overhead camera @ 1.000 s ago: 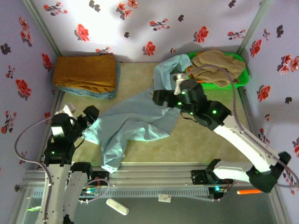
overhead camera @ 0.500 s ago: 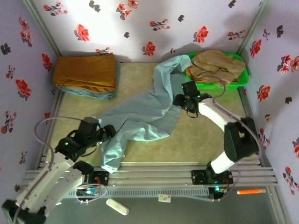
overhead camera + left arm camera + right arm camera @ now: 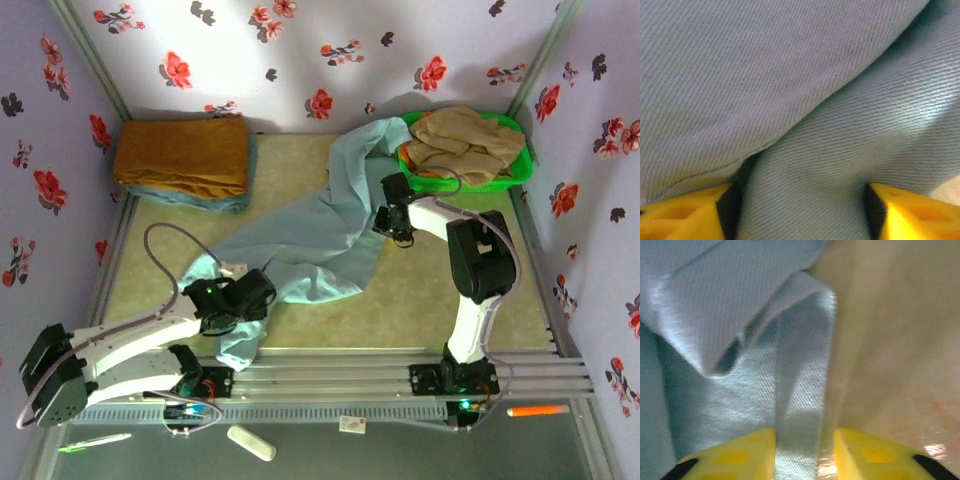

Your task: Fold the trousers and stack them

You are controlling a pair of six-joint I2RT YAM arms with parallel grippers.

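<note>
Top external shot: trousers (image 3: 310,240) sprawl diagonally over the counter (image 3: 430,300), from the green basket (image 3: 505,178) to the front edge. Left claw (image 3: 245,297) sits on the near leg, spread wide, gripping nothing. Right claw (image 3: 388,218) is closing on the trousers' right edge. Half a second ago the left arm hadn't reached in this far.

Your overhead view: bright, even, white glare on wall (image 3: 215,75) behind trousers (image 3: 300,245). Left wrist: weave legible, yellow fingers (image 3: 680,215) blurred. Right wrist: softer focus, dim under trousers' fold, sheen on desk (image 3: 900,405) beside trousers.
</note>
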